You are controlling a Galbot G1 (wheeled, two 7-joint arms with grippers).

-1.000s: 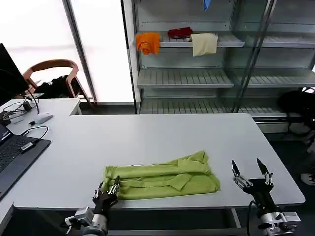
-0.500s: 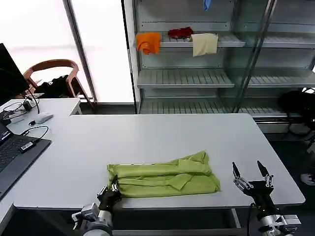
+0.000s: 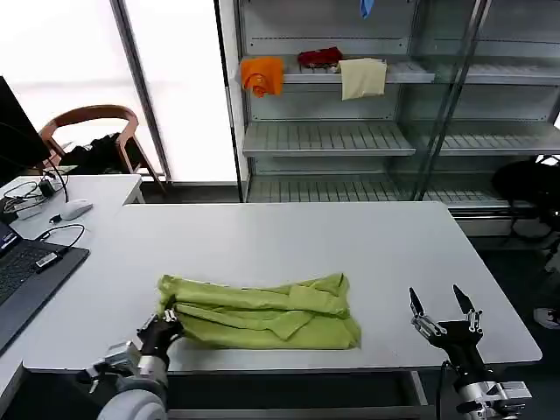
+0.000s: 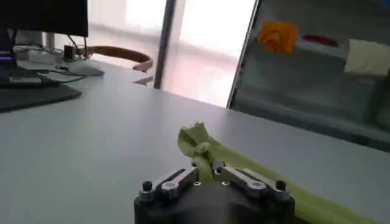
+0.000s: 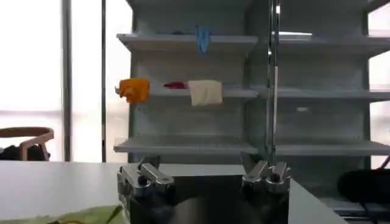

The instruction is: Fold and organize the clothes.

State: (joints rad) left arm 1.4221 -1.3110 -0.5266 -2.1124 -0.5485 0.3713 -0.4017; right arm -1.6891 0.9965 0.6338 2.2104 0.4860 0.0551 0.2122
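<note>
1. the left end effector (image 3: 163, 322) is clamping the near-left corner of the lime t-shirt (image 3: 262, 312), which is lying folded near the front edge of the white tabletop (image 3: 289, 241).
2. the right end effector (image 3: 435, 315) is hovering apart from the shirt, fingers spread.
3. the shelf (image 3: 385, 74) behind is holding orange, red and cream cloths.

One lime T-shirt (image 3: 262, 312), two hands, three cloths on the shelf (image 3: 328, 77).
</note>
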